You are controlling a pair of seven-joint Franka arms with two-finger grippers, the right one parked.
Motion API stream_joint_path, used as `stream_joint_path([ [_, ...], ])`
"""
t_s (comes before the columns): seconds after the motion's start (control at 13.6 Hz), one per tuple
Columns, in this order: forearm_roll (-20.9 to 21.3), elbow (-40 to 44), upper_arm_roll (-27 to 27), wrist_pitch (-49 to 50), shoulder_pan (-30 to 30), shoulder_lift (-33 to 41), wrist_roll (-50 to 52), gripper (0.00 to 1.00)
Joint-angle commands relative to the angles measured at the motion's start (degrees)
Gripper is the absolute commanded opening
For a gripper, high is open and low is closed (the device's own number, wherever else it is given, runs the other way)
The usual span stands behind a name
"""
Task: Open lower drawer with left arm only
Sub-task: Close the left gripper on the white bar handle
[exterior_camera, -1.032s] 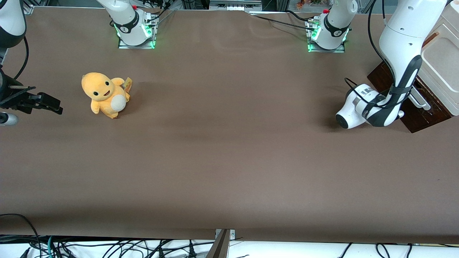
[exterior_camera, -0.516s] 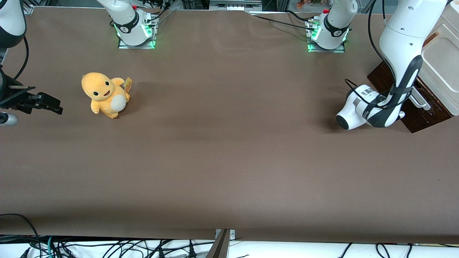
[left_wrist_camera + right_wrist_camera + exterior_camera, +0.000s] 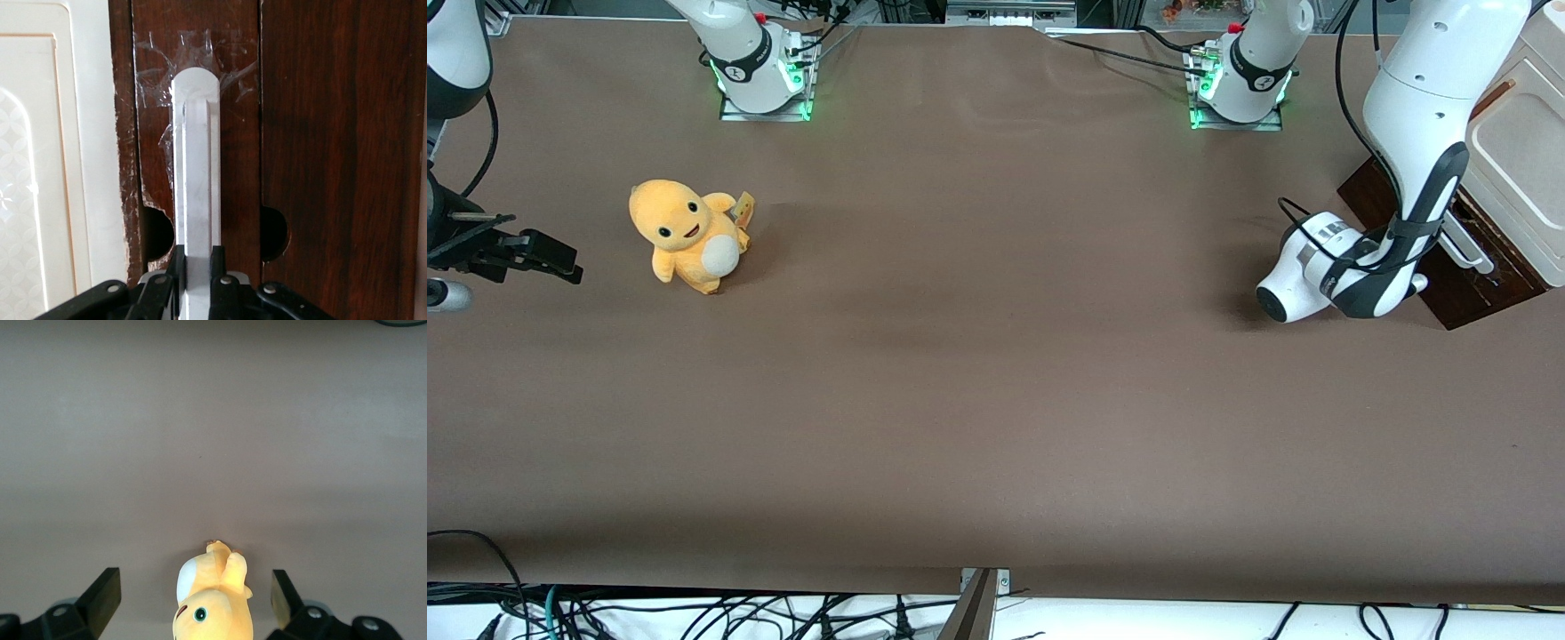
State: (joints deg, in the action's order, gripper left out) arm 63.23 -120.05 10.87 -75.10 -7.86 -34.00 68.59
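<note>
While the left arm point(image 3: 1414, 133) reaches down at the working arm's end of the desk point(image 3: 996, 400), its claw point(image 3: 197, 267) is closed on the white bar handle point(image 3: 197, 167) of the lower drawer point(image 3: 320, 133). One black finger point(image 3: 176, 270) presses each long edge of the bar, gripping it near one end. The bar runs straight away from the claw to a rounded tip taped to the dark wood. A cream panel point(image 3: 53, 147) lies just beside the chipped drawer edge. In the front view, the dark drawer front point(image 3: 1463, 289) sits beneath the wrist, against the cream cabinet point(image 3: 1520, 169). Bare desk surface extends from the claw toward the parked arm's end, where a yellow plush toy point(image 3: 687, 234) stands well apart.
</note>
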Motion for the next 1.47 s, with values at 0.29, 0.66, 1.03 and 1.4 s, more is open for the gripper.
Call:
stream_joint_path([
  [0.29,-0.4,0.9,0.0,0.8,1.3,-0.4,-0.1,0.09],
  [0.66,-0.7,2.1,0.2,2.1,2.1,0.1,-0.6,0.08],
  [1.03,-1.4,3.1,0.2,3.5,3.5,0.2,-1.5,0.08],
  [1.4,-1.5,4.2,0.6,3.6,3.8,0.2,-3.5,0.08],
])
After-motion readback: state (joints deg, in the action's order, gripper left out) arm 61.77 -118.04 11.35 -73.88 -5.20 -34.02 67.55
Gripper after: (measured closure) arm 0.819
